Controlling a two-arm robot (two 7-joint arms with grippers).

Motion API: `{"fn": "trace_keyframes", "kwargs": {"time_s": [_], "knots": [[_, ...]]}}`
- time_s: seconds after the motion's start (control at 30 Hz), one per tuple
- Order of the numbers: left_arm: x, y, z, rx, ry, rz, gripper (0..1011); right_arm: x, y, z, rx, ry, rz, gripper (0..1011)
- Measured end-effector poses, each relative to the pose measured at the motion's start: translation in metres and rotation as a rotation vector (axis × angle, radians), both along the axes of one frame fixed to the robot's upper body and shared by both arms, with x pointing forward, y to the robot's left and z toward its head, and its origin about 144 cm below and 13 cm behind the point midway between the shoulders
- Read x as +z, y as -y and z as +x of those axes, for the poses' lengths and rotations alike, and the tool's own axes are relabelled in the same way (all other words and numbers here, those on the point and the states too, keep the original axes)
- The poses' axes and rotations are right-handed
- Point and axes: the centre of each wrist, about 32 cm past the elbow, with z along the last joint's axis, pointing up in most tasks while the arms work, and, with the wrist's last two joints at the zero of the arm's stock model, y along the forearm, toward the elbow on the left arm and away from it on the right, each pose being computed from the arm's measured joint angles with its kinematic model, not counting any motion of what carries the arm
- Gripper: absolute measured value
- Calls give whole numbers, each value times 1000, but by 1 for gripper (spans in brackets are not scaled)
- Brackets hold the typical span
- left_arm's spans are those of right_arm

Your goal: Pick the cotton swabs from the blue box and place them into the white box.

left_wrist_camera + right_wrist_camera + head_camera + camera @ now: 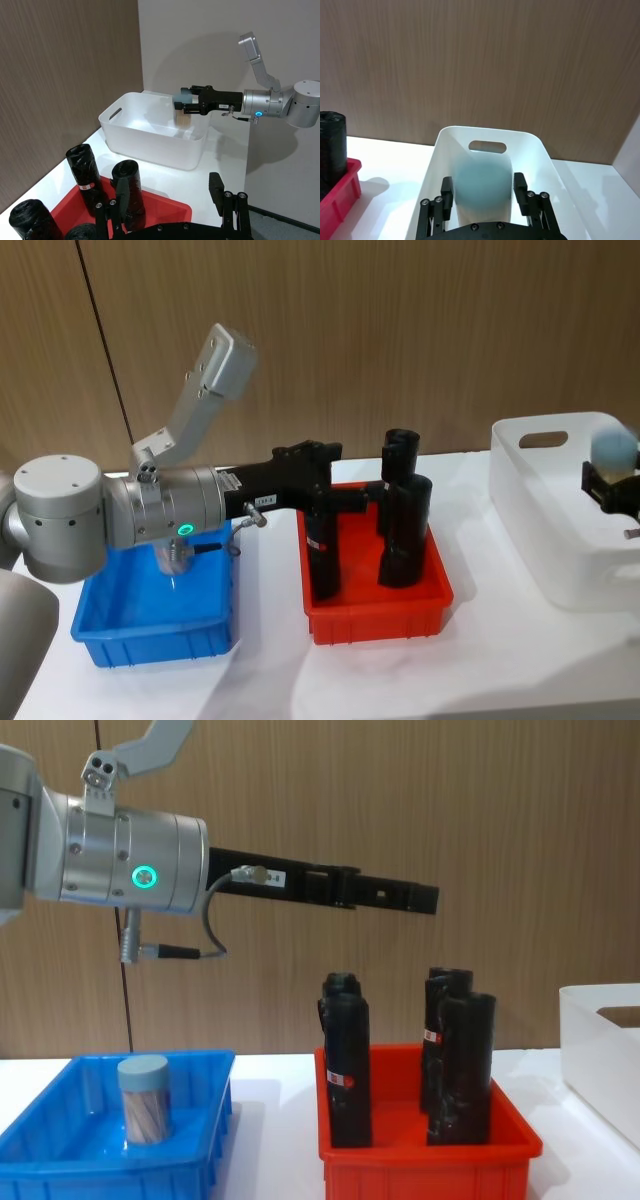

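Note:
My right gripper [483, 182] is shut on a cotton swab tub [484, 172] with a pale grey-blue lid and holds it above the open white box [532, 150]. The left wrist view shows that gripper [189, 106] from the side, with the tub's sticks [182, 119] hanging over the white box [150, 145]. Another cotton swab tub [145, 1100] stands upright in the blue box [60, 1160]. My left gripper [169, 186] is open and empty, reaching out high above the red bin [375, 615].
The red bin [430, 1160] between the two boxes holds several tall black rolls [345, 1060]. My left arm's body [150, 505] hangs over the blue box [150, 625]. A wooden wall runs behind the table.

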Motion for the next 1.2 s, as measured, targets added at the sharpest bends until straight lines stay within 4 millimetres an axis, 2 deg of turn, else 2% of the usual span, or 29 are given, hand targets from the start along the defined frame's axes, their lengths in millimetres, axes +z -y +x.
{"fn": "trace_keyframes", "kwargs": {"time_s": [0.03,0.07,0.1,0.33,1.2], "knots": [[0,0,0,0,0,0,1004,0,1,0,-2,1,1,758],[0,0,0,0,0,0,1004,0,1,0,-3,0,2,758],[0,0,0,0,0,0,1004,-1,2,0,-6,0,5,813],[0,0,0,0,0,0,1004,-2,6,0,-15,1,12,992],[0,0,0,0,0,0,1004,-2,8,-4,-7,19,24,1002]]}}
